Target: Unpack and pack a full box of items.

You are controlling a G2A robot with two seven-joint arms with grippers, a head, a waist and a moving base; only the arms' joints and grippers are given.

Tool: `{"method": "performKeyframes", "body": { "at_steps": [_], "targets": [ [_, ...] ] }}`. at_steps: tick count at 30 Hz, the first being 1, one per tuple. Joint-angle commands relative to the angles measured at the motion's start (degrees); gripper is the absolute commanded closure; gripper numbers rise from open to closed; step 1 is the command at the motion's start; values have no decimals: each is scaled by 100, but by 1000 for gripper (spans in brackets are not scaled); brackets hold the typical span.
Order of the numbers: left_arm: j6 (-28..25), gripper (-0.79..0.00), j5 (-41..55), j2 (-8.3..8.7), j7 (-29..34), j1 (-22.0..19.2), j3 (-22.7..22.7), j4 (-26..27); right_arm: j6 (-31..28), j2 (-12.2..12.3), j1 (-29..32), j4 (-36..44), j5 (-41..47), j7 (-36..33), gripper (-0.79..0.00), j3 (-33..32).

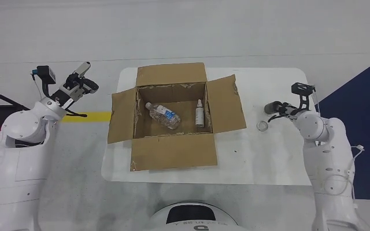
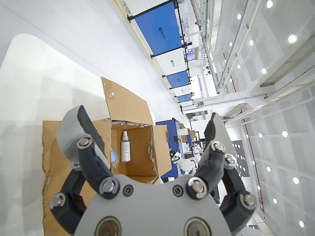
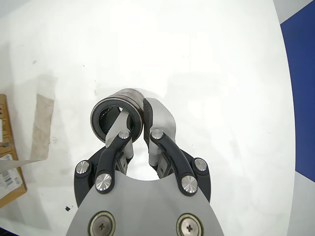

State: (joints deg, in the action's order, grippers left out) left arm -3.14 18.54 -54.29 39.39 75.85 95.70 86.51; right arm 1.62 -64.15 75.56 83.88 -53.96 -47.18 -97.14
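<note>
Off the left edge of the table (image 1: 260, 161), the left tool (image 2: 147, 116) hangs spread and empty. Mid-table the box (image 1: 173, 151) lies open, water bottle (image 1: 163, 115) and spray bottle (image 1: 199, 113) flat inside. Rightward, the right tool (image 3: 134, 106), farther from it, pinches the wall of a metal ring (image 3: 129, 94).

Large industrial hall, robotics test floor. High white ceiling, rows of round ceiling lights (image 2: 292, 38), overhead steel rails (image 2: 209, 25). Blue partition panels (image 2: 157, 29) on black frames divide bays in long row. Pale glossy floor (image 1: 173, 29) with yellow floor line (image 1: 92, 116). White rounded-corner surface (image 1: 260, 161) as workstation. Further equipment and white machines (image 2: 187, 165) in distant bays.
</note>
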Motion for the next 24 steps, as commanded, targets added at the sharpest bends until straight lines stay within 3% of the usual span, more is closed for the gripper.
{"method": "performKeyframes", "body": {
  "at_steps": [1,7,11,16,24],
  "targets": [
    [0,-785,0,0,0,-1,0,0,-60,-8,109,197,469,319,0,-218],
    [0,-785,0,0,0,-1,0,0,-659,-77,486,739,2396,1347,0,-794],
    [0,-785,0,0,0,-1,0,0,-1544,-124,629,1109,3668,1179,0,-625],
    [0,-785,0,0,0,-1,0,0,-2258,-157,691,1758,3308,1146,0,194],
    [0,-785,0,0,0,-1,0,0,-2476,-179,565,2351,2544,866,0,1215]
  ]
}}
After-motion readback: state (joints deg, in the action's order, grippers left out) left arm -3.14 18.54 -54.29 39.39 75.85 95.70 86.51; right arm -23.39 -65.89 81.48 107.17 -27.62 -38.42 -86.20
